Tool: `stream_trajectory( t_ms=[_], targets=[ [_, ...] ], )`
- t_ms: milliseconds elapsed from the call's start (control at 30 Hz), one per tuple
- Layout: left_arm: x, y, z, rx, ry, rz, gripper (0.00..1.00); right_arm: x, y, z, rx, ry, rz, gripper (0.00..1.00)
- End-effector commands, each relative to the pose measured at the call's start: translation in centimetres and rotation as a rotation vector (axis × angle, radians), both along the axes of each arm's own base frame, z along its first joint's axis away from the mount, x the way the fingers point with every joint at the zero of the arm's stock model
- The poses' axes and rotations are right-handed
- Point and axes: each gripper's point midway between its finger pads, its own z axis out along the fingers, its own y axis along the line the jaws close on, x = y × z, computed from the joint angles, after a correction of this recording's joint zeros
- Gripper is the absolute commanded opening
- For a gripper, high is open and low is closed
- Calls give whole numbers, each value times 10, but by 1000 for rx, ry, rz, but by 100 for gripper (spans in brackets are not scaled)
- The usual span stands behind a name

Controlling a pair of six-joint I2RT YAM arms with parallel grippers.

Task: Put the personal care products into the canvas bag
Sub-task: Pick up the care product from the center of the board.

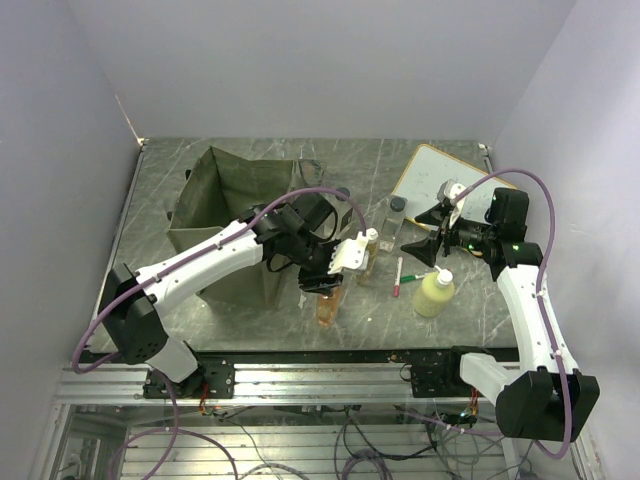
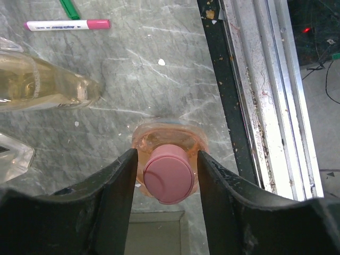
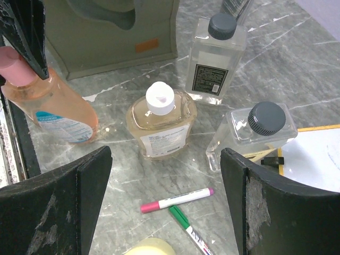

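On the grey marbled table (image 1: 385,310) the boxy olive-green canvas bag (image 1: 225,190) is standing back left; the right pincer (image 3: 164,153) is gaping empty; the left pincer (image 2: 167,159) is straddling, half-open, the orange plastic bottle (image 2: 170,139) at its pink cap (image 2: 168,180), grip unclear; seemingly needing next: firm pinching, then lifting bagward.

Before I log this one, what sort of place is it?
Probably a lab test cell, not a home: plain white panels enclose the marble-patterned table, with an aluminium mounting rail and loose cables at its near edge.
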Motion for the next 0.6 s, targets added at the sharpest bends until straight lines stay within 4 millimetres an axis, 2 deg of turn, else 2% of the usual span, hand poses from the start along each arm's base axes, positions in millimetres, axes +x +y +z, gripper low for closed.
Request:
stream_trajectory(
  t_ms=[0, 233, 467, 567],
  targets=[
    [-5, -5, 9, -54, -22, -38, 54, 0, -1, 4, 8, -33, 4, 83],
    [-6, -4, 13, -61, -27, -42, 38, 0, -2, 2, 6, -28, 1, 83],
    [-11, -4, 19, -84, -12, -48, 7, 1, -2, 0, 6, -24, -2, 83],
    [-11, -4, 21, -88, -9, -28, 7, 2, -2, -1, 5, -20, -5, 83]
  ],
)
